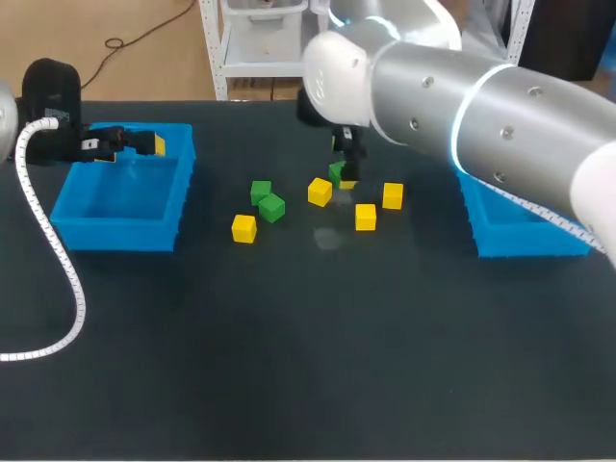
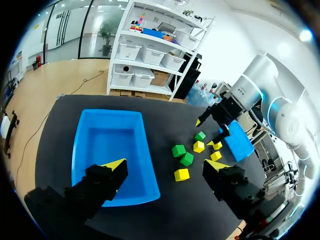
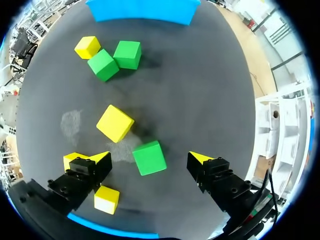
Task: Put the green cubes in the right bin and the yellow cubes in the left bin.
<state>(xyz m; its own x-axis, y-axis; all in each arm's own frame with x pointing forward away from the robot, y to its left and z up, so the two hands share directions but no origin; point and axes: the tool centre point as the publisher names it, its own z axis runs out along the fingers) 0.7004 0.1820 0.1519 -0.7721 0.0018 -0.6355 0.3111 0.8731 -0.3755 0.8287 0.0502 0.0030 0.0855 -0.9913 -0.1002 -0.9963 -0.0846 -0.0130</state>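
Note:
Several green and yellow cubes lie scattered mid-table between the two blue bins. My right gripper [image 1: 346, 166] [image 3: 147, 159] hangs open straddling a green cube [image 3: 149, 157] [image 1: 337, 171], with clear gaps on both sides. Just ahead of it sits a yellow cube [image 3: 115, 123] [image 1: 320, 192]. Farther on lie two touching green cubes [image 1: 261, 191] [image 1: 272, 207] and a yellow cube [image 1: 244, 228]. Two more yellow cubes [image 1: 365, 217] [image 1: 392, 195] lie toward the right bin [image 1: 525, 245]. My left gripper [image 1: 135, 144] [image 2: 165, 167] stands open and empty over the left bin [image 1: 67, 207] [image 2: 145, 145].
The left bin's floor [image 2: 107, 142] is bare. The right bin is largely covered by my right arm [image 1: 462, 106] in the head view. A white cable [image 1: 58, 260] trails from the left arm across the table's left side. The near half of the table holds nothing else.

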